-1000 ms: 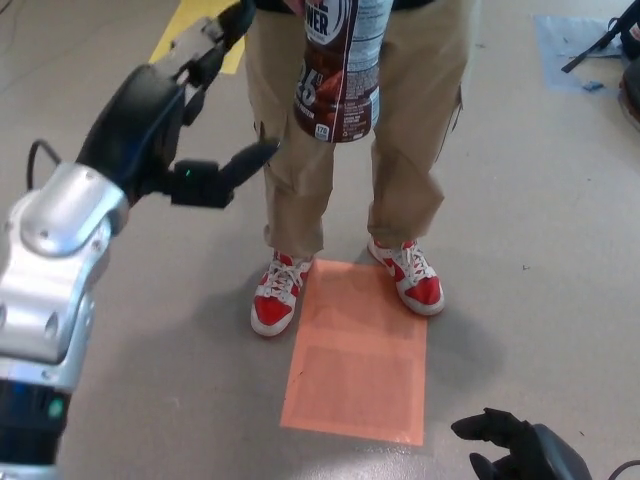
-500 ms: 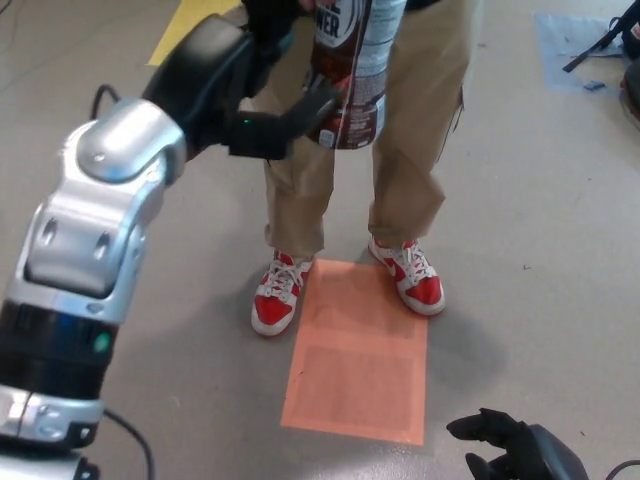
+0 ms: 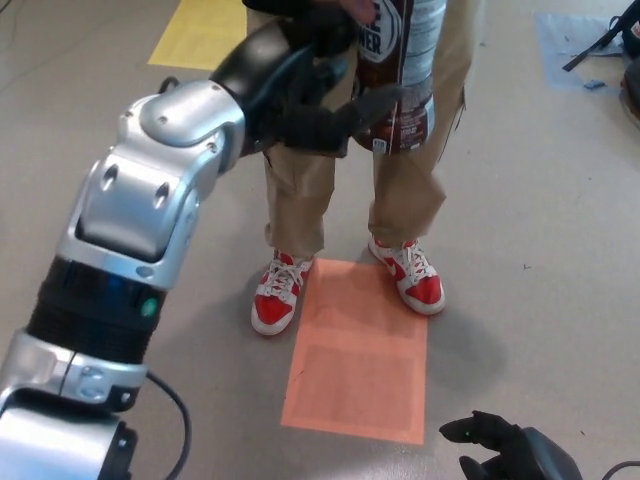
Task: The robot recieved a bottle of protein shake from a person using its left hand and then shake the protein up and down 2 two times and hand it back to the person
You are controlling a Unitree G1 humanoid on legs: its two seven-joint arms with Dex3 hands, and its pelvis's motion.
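A brown protein shake bottle [image 3: 408, 70] with a white label hangs upright at the top of the head view, held from above by a person's hand [image 3: 358, 8]. My left hand [image 3: 305, 95] is raised against the bottle's left side. Its fingers are spread: the thumb [image 3: 372, 102] crosses the bottle's lower left part, and the upper fingers [image 3: 325, 28] reach toward its upper part. I cannot tell whether they touch it. My right hand [image 3: 510, 455] rests low at the bottom right with nothing in it, fingers apart.
The person stands just behind the bottle in tan trousers [image 3: 300, 190] and red-and-white shoes [image 3: 278, 295]. An orange sheet [image 3: 360, 370] lies on the floor at their feet. A yellow floor mark [image 3: 205, 30] is at the top left, a blue patch [image 3: 580, 45] at the top right.
My left arm has swung up and to the right, bringing the hand from well left of the bottle to its side. The bottle has shifted right. The right hand barely moved.
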